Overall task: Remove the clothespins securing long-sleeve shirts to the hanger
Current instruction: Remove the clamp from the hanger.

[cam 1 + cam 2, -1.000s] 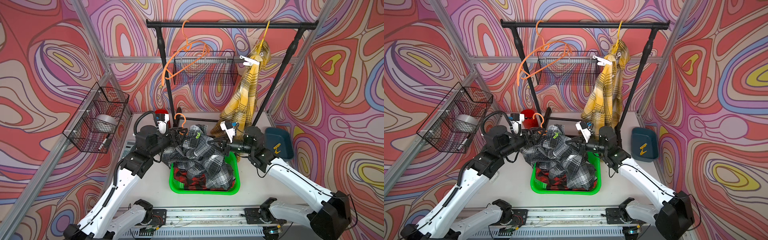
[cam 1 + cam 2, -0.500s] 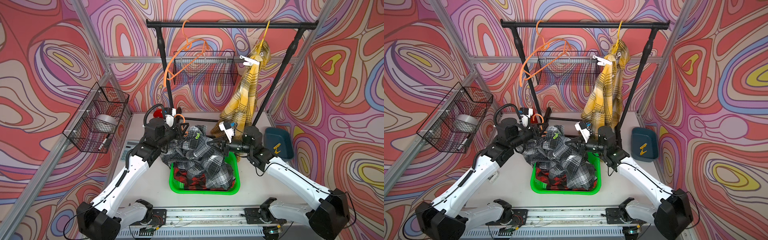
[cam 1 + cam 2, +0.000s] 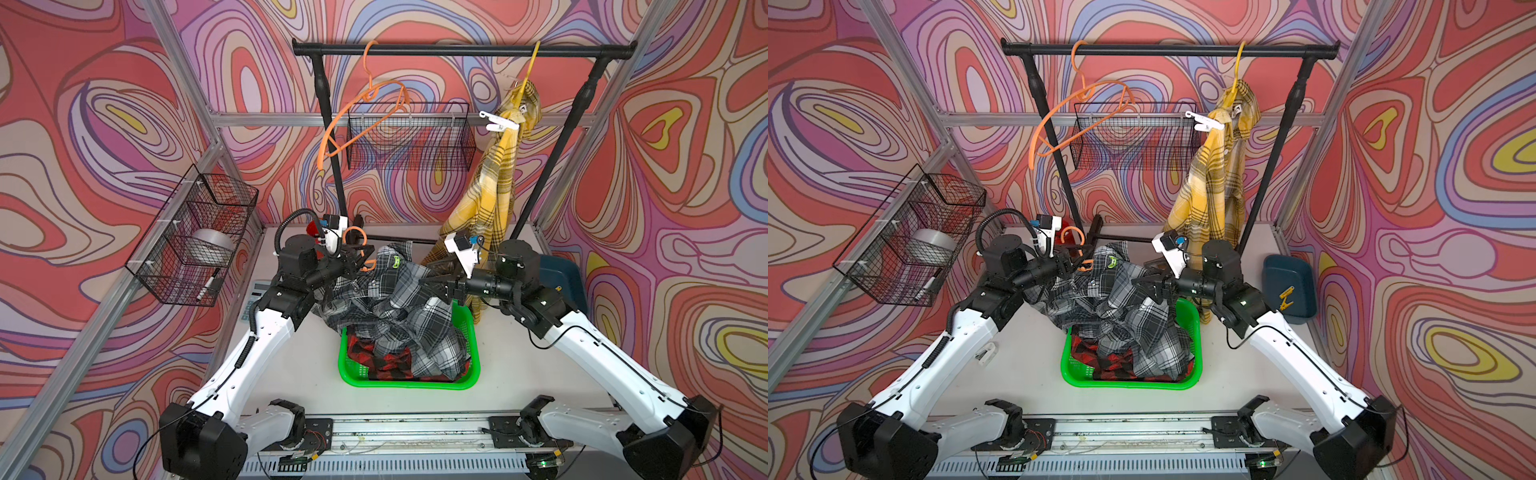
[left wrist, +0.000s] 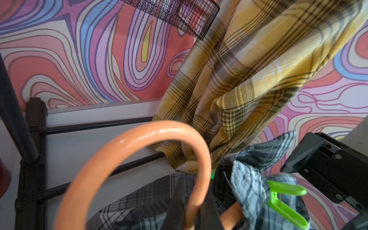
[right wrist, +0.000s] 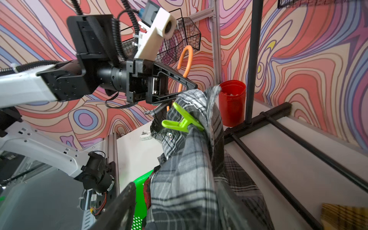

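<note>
Left gripper (image 3: pixel 361 261): clenched on the neck of an orange hanger (image 4: pixel 139 131). The hook loops up just above its fingers.

Grey plaid shirt (image 3: pixel 395 307): hangs off that hanger, running from the left fingertips down into the green basket (image 3: pixel 471 376).

Green clothespin (image 5: pixel 183 119): clipped on the shirt's collar edge, just beside the left fingertips. It's straight ahead of the right gripper (image 3: pixel 428 277) and not touching it.

Right gripper: jaws apart, with a fold of the grey plaid shirt lying between the fingers. Can't tell if the pads touch the cloth.

Red-and-black shirt (image 3: pixel 374 359): in the basket under the grey one, below both grippers.

Yellow plaid shirt (image 3: pixel 494 187): on a yellow hanger (image 3: pixel 530 62) on the rail (image 3: pixel 457 50), up and beyond the right gripper. A white clothespin (image 3: pixel 496 121) is pinned at its shoulder, well above that gripper.

Second orange hanger (image 3: pixel 365 120): on the rail, well above the left gripper.

Loose white clip (image 3: pixel 986 353): on the table (image 3: pixel 519 353) beside the left forearm, behind the gripper.

Yellow clothespin (image 3: pixel 1285 298): in the blue tray (image 3: pixel 1275 266), outboard of the right arm.
</note>
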You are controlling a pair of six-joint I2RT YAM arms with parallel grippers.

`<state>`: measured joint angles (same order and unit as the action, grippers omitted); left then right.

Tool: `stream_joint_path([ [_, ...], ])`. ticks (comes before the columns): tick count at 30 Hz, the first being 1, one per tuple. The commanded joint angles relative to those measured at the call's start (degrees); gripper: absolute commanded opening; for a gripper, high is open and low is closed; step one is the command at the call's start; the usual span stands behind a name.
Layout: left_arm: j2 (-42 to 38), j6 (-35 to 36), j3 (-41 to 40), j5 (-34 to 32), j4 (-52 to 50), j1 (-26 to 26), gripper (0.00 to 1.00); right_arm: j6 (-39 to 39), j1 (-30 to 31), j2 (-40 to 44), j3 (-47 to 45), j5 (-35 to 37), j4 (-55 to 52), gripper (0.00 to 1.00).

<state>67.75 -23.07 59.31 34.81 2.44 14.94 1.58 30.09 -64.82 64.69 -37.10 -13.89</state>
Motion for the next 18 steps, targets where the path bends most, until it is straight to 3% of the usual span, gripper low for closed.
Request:
stream_joint_path([
  [1, 1.4, -1.4, 0.0, 8.0, 3.8, -1.8, 0.0, -7.4, 0.2, 0.3, 4.4, -1.3, -7.6, 0.63],
  [6, 2.9, 0.9, 2.2, 10.7, 0.4, -1.9, 0.0, -12.3, 1.1, -4.4, 11.7, -6.7, -12.9, 0.5],
  [9, 3.9, 2.0, 3.6, 13.4, -1.5, -2.1, 0.0, -15.4, 3.7, -6.7, 14.6, -3.3, -14.1, 0.55],
  [18, 8.8, 5.2, 9.5, 26.4, -7.8, -3.6, 0.0, -22.5, 4.2, -13.2, 20.1, -1.2, -16.9, 0.57],
])
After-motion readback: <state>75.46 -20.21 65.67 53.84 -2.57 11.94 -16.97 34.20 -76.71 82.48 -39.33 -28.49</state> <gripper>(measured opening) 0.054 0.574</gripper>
